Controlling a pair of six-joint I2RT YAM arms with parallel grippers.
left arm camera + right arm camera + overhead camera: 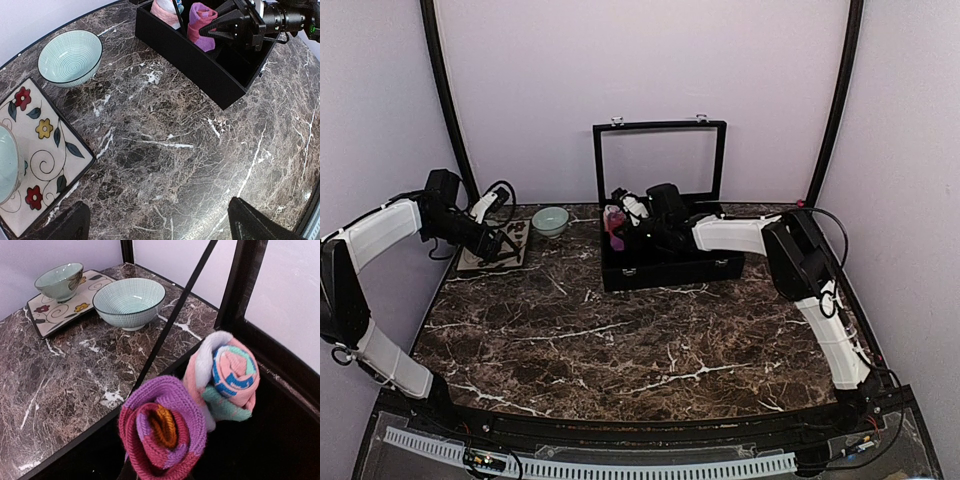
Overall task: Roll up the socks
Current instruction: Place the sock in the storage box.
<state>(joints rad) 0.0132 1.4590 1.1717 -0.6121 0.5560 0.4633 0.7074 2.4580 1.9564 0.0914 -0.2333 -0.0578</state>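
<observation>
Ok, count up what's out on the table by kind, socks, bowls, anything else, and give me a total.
Socks: 2, maroon sock, pink sock
Bowls: 2, lined bowl, floral bowl
Tray: 1
Box: 1
Total: 6

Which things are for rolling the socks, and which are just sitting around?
For the job: maroon sock, rolled; pink sock, rolled; both in the black box.
Just lying about: striped bowl, flowery tray, bowl on the tray.
</observation>
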